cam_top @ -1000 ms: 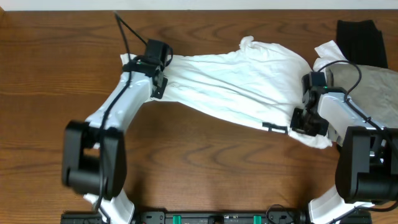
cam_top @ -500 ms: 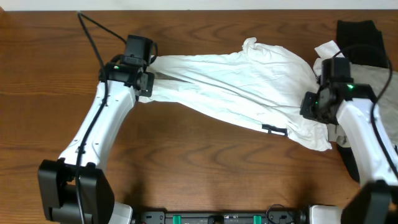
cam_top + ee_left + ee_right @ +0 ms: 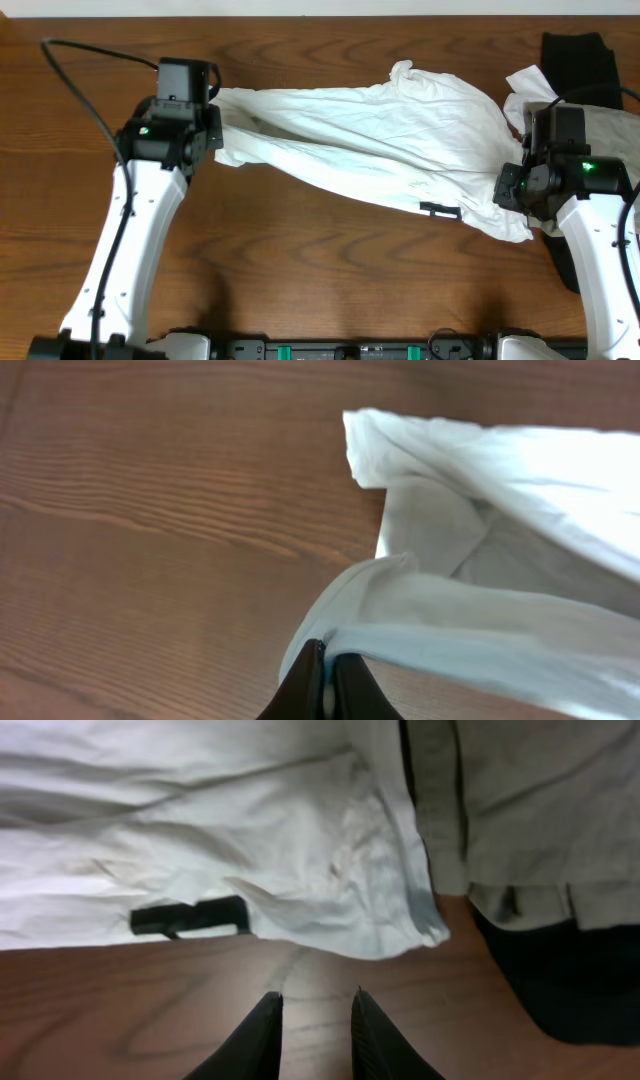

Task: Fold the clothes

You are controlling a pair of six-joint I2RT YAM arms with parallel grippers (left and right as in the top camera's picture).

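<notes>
The white T-shirt lies stretched across the table from back left to front right, with a small black print near its lower hem. My left gripper is shut on the shirt's left end; in the left wrist view the cloth runs out from between the fingertips. My right gripper hovers over the shirt's right end. In the right wrist view it stands a little open above bare wood, just short of the shirt's corner and the print, with nothing between its fingers.
A grey-beige garment lies at the right edge, partly under the shirt's sleeve and my right arm. A black garment lies beneath it, running from the back right corner forward. Both show in the right wrist view: grey-beige, black.
My left gripper has drawn the shirt's left end further left, pulling the cloth out longer. The right gripper has let the shirt go, opened a little and shifted right.
</notes>
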